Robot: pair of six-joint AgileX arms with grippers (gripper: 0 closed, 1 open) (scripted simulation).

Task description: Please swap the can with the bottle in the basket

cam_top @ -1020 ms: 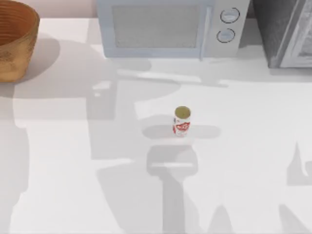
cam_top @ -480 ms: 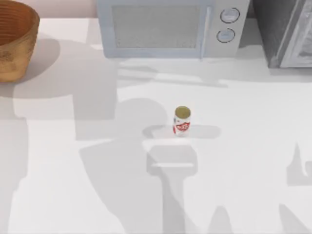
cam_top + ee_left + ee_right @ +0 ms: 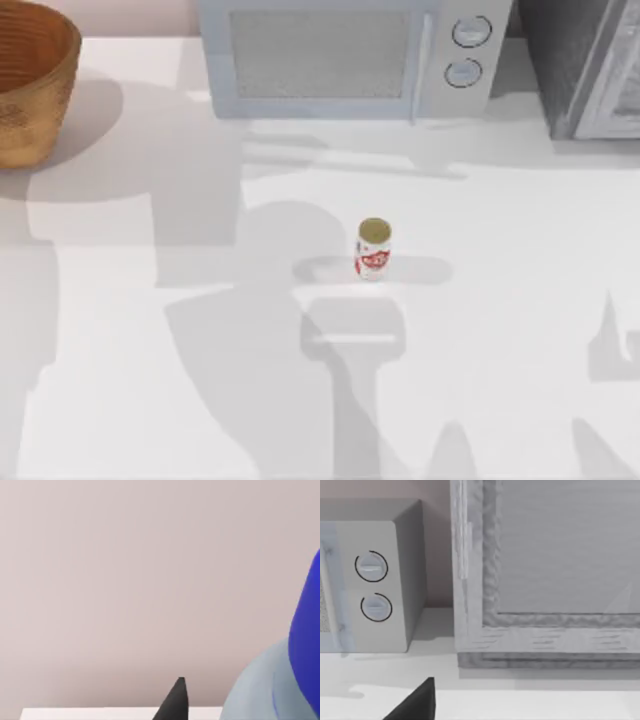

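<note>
Top view: the can [image 3: 373, 248] stands upright at mid-frame, slightly right of centre, on the white table [image 3: 520, 300], well apart from everything. The basket [image 3: 30, 85] sits in the upper left corner, cut off by the frame edge, so we can't see into it. A microwave [image 3: 350, 55] runs along the top centre, and a grey appliance [image 3: 590, 65] fills the upper right. Arm shadows fall across the table.

Left wrist view: the bottle [image 3: 285, 680] is at the lower right edge, very close to the camera, with its blue cap [image 3: 307, 630] above the clear-bluish body. One dark fingertip [image 3: 175, 702] pokes up at bottom centre. Our read is that the left gripper is closed on the bottle, but the contact is cut off, so we cannot tell for sure. Behind it is plain wall, with a strip of table at the bottom.

Right wrist view: one dark fingertip [image 3: 417, 702] sits at bottom left. The microwave's two dials [image 3: 372, 585] are at the left, and the grey appliance's front takes up the right. For the right gripper we cannot tell how wide its fingers stand.

Handling, as we judge it: the can is light, rigid and smooth-sided, so it could slip. Best to take it mid-height across the label, fingers square to it. The bottle is thin plastic that will flex, so grip the body below the cap with moderate squeeze.
</note>
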